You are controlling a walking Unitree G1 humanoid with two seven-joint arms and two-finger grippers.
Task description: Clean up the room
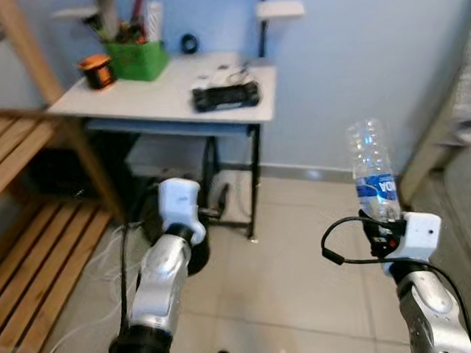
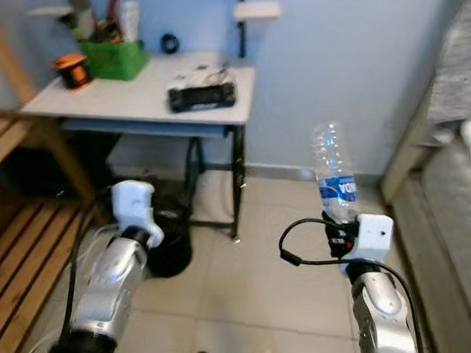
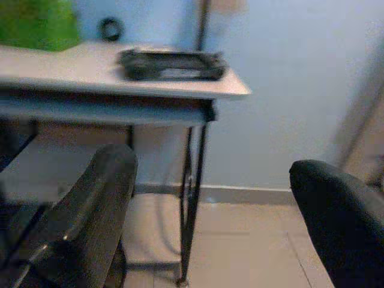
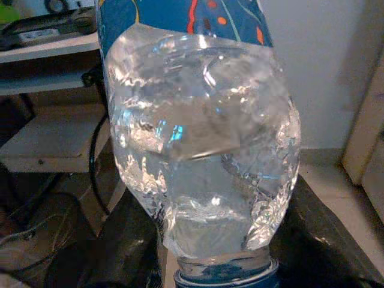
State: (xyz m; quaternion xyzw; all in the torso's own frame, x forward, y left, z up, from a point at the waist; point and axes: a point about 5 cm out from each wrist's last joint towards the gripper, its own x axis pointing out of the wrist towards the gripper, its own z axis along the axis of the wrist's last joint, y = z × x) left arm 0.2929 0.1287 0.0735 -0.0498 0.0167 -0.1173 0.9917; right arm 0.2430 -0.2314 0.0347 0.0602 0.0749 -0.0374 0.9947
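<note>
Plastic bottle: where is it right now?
The clear plastic bottle is upside down, clamped in the right tool on the robot's right, held above the tiled floor to the right of the white desk.

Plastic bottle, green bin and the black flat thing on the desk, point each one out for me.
plastic bottle point(image 1: 371, 167): left eye view, on its clear middle.
green bin point(image 1: 137, 60): left eye view, on its front wall.
black flat thing point(image 1: 226, 96): left eye view, on its top face.
</note>
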